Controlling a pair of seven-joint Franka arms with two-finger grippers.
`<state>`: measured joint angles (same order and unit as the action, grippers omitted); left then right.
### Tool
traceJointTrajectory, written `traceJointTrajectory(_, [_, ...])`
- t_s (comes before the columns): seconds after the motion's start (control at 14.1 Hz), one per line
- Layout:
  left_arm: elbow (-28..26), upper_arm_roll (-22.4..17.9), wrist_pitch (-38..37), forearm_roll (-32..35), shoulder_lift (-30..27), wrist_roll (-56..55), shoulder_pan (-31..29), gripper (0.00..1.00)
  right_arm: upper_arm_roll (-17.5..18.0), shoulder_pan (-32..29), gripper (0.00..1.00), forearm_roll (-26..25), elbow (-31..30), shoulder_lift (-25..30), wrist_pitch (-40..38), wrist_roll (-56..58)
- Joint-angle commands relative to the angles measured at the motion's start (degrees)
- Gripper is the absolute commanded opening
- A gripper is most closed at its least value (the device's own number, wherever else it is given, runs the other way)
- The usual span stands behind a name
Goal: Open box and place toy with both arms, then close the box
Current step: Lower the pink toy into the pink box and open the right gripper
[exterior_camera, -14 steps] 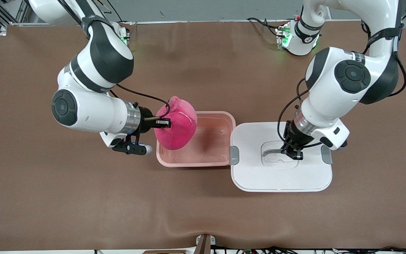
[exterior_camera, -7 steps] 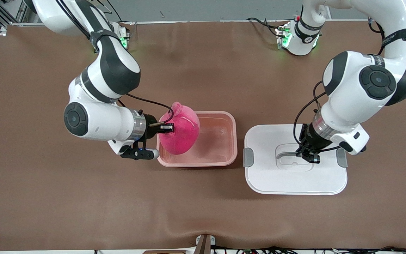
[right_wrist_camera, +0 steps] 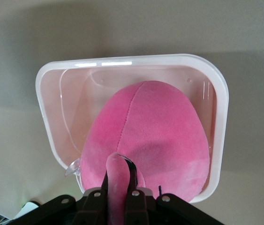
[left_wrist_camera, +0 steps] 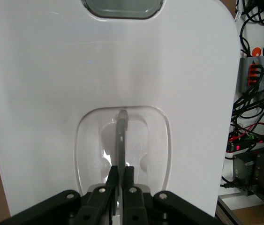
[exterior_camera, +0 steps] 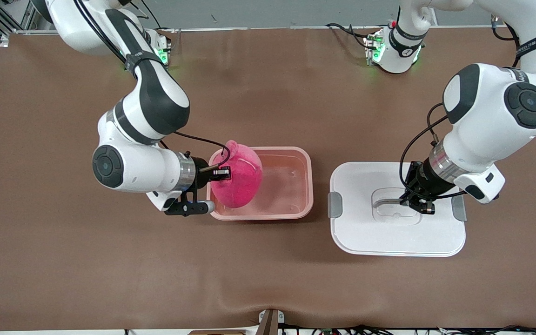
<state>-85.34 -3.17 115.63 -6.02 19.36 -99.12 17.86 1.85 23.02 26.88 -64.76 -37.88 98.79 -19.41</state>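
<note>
The open pink translucent box [exterior_camera: 291, 186] stands mid-table, its lid off. My right gripper [exterior_camera: 221, 173] is shut on a fold of the hot-pink plush toy [exterior_camera: 240, 179] and holds it over the box's end toward the right arm; the toy's face is hidden. In the right wrist view the toy [right_wrist_camera: 150, 136] hangs over the box [right_wrist_camera: 47, 103]. The white lid [exterior_camera: 398, 232] lies toward the left arm's end of the table. My left gripper [exterior_camera: 420, 204] is shut on its raised grey handle [exterior_camera: 386, 202]. The left wrist view shows the handle [left_wrist_camera: 121, 136] between the fingers over the lid [left_wrist_camera: 52, 93].
The brown table [exterior_camera: 110, 260] spreads wide around the box and lid. Both arm bases [exterior_camera: 391, 51] stand at the edge farthest from the front camera. Grey clips [exterior_camera: 335, 204] sit on the lid's two short sides.
My left gripper has carried the lid away from the box toward the left arm's end. My right gripper has moved the toy further over the box and lower.
</note>
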Motion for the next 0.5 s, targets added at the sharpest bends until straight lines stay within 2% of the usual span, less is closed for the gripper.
traceJointTrajectory(0.0, [-2.0,0.7,0.7,-1.1,-1.9,1.1,-0.6,0.00,-0.2,0.3,0.00,-0.5,-1.9,0.0,2.0,1.9])
traceJointTrajectory(0.43, [-2.0,0.7,1.3,-1.1,-1.7,1.5,-0.6,0.00,-0.3,0.2,0.00,-1.8,-4.5,-1.6,6.6,5.7])
